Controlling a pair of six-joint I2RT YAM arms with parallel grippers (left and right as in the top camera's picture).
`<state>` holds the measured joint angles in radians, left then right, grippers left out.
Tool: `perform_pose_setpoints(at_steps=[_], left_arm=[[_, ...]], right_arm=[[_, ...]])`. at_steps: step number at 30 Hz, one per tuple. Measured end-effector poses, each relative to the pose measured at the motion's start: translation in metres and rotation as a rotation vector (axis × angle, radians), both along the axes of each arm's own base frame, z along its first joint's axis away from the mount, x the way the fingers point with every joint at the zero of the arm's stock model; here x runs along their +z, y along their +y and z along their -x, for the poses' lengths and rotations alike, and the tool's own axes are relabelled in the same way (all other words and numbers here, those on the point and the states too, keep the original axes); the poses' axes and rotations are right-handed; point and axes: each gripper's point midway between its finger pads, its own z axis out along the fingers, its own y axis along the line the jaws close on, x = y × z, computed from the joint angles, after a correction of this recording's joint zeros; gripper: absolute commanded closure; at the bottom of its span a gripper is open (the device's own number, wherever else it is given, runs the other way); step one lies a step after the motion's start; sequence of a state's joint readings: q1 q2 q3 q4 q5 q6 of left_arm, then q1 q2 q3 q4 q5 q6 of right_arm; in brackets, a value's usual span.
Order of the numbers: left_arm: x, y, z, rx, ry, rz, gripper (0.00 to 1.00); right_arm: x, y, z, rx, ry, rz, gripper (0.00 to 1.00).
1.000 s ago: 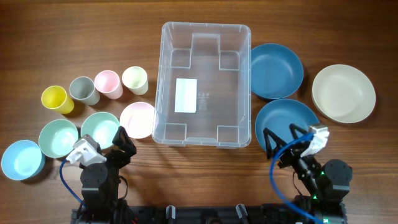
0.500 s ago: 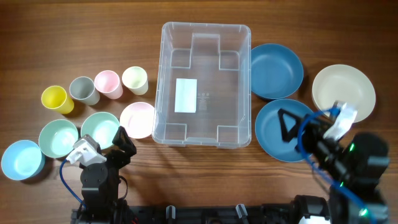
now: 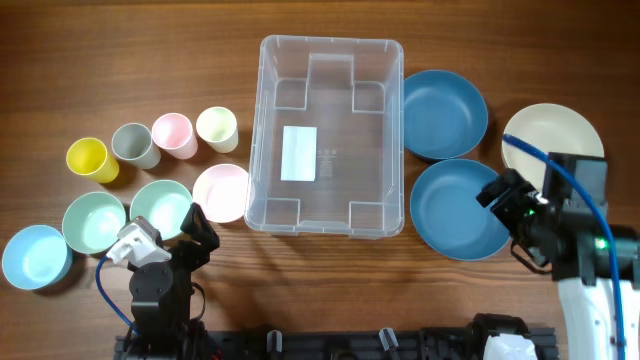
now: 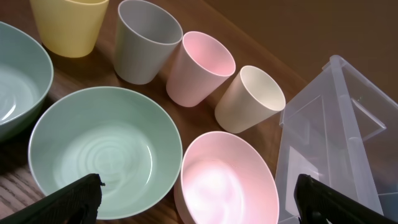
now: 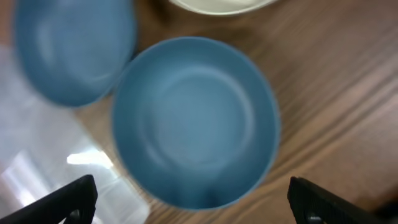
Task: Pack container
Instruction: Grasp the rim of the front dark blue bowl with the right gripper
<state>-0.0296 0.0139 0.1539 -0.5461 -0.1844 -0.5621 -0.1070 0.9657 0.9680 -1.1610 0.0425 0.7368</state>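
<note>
Overhead: clear rectangular plastic container, rounded corners

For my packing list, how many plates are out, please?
3: far round blue plate, near round blue plate beside the clear plastic bin; round cream plate farthest right.

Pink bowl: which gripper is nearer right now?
Left. The left gripper sits open just beside the pink bowl, on its near side; the right gripper hovers open over a blue plate, across the container.
</note>
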Motion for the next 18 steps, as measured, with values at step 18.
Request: perform_pose_setpoints(at_steps=[18], left_arm=[[0.0, 0.0, 0.0, 0.0, 0.0, 0.0, 0.0]], right_arm=[[-0.151, 0.024, 0.035, -0.085, 0.308, -0.174, 0.32]])
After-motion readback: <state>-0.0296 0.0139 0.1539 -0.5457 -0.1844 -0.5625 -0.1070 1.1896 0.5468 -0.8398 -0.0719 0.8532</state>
